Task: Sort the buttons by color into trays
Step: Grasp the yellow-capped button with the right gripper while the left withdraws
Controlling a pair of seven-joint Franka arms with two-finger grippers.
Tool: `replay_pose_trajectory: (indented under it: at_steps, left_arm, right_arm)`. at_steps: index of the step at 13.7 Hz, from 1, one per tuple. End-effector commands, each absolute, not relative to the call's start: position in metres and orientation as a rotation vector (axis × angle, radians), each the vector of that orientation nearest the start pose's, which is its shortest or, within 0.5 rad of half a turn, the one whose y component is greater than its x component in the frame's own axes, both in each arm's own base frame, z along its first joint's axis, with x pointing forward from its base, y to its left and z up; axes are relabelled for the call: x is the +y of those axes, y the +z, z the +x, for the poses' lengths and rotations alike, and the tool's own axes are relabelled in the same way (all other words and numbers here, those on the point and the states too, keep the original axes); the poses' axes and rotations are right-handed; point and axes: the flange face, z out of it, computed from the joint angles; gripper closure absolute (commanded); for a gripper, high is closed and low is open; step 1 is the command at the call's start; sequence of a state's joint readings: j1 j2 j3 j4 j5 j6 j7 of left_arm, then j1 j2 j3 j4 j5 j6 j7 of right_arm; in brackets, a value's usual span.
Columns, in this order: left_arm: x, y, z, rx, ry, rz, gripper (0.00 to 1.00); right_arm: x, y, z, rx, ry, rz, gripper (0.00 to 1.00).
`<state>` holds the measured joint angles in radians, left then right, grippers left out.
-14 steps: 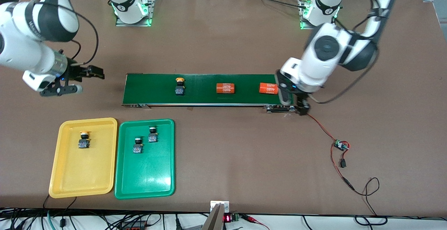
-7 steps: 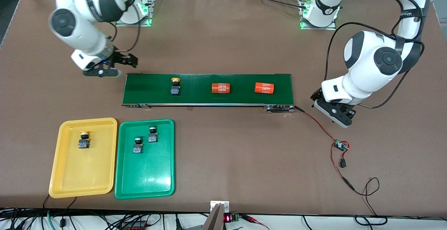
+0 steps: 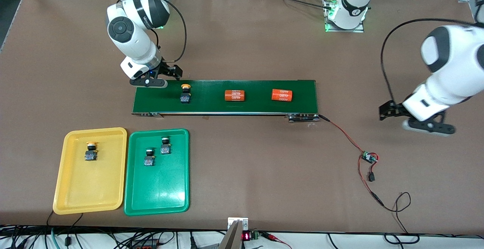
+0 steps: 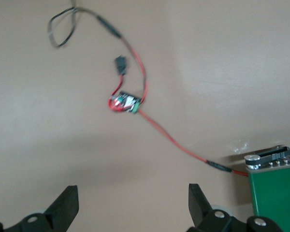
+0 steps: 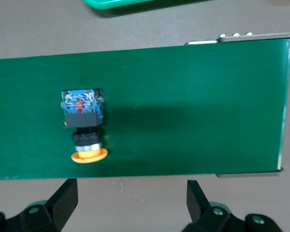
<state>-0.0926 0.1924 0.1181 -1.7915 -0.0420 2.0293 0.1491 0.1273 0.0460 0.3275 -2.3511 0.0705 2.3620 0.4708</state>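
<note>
A robotics lab: two white robot arms (image 3: pixel 132 33) bolted to a brown bench (image 3: pixel 242 165), with a small green conveyor belt (image 3: pixel 227 97) at its middle. Loose red wiring and a bare circuit board (image 3: pixel 367 157) lie toward four o'clock; cable bundles (image 3: pixel 113 239) run along the six o'clock edge.

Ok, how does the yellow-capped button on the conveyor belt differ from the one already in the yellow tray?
The yellow-capped button on the belt lies on the dark green conveyor belt, unsorted; the yellow-capped button in the tray already rests in the yellow tray. The belt one sits just beside the open right gripper; the tray one has no gripper near it. Both lie on their sides, caps pointing toward the robots' bases, with the same dark blocky bodies.
</note>
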Motion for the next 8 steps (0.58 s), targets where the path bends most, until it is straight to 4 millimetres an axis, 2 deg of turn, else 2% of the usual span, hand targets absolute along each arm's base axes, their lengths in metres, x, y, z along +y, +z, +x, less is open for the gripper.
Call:
replay_pose_trajectory:
  at_steps: [1,4,6,7,8]
  left_arm:
    - [0.013,0.489,0.623,0.046,-0.037,-3.174,0.00]
    - [0.026,0.521,0.623,0.010,-0.024,-3.175,0.00]
    - [0.035,0.542,0.619,-0.020,0.019,-3.174,0.00]
    - [0.039,0.547,0.615,-0.066,0.043,-3.174,0.00]
    - [0.043,0.552,0.613,-0.140,0.052,-3.172,0.00]
  right_arm:
    - [0.232,0.310,0.457,0.126,0.047,-3.081,0.00]
    - [0.229,0.305,0.469,0.157,-0.036,-3.044,0.00]
    - [0.230,0.304,0.469,0.153,-0.036,-3.044,0.00]
    - [0.231,0.291,0.469,0.128,-0.013,-3.060,0.00]
    - [0.229,0.287,0.470,0.099,-0.026,-3.075,0.00]
